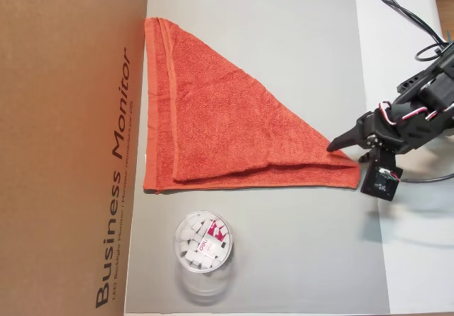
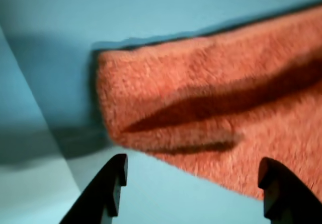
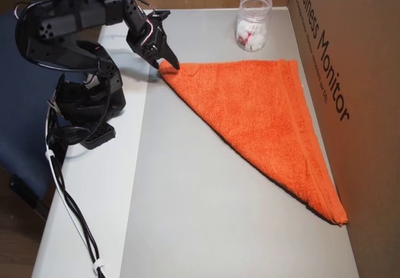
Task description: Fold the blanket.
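1. Plainly, "Business Monitor" is printed on the brown cardboard box (image 1: 67, 145) along one edge of the grey mat (image 1: 284, 46).
2. Red-and-white labels in the clear plastic jar (image 1: 203, 241) are too small to read.
3. Fuzzy orange-red terry, the blanket (image 1: 227, 128) lies on the mat folded into a triangle, hemmed band beside the box.
4. Spread apart, the black gripper (image 2: 191, 183) hovers at the triangle's pointed corner, holding nothing.

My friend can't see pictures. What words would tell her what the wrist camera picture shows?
A fuzzy orange-red blanket corner, folded over itself, lies on a pale blue-grey mat, slightly blurred. The robot's claw is open, its two dark fingertips poking up from the bottom edge, just short of the corner.
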Motion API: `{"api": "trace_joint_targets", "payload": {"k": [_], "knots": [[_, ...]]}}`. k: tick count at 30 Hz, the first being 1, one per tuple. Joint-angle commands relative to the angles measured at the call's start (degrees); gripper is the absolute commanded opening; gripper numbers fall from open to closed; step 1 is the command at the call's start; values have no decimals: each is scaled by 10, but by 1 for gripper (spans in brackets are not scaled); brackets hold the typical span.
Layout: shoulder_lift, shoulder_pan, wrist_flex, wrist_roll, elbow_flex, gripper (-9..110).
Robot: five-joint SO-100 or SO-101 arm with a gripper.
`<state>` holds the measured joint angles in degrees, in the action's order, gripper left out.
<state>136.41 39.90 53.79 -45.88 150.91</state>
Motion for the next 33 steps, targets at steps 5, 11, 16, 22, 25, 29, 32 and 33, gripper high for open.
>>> {"api": "trace_joint_targets", "payload": {"k": [5,11,16,22,25,29,32,33], "knots": [[-25,-4,-22,131,-7,27],[-25,-14,98,200,-64,27],[-25,-19,131,204,-66,27],[-31,-15,25,213,-26,27],[-31,-11,-36,214,6,27],[-25,-17,-72,240,43,26],[-31,-18,-69,248,40,26],[-33,-18,-70,249,39,26]]}}
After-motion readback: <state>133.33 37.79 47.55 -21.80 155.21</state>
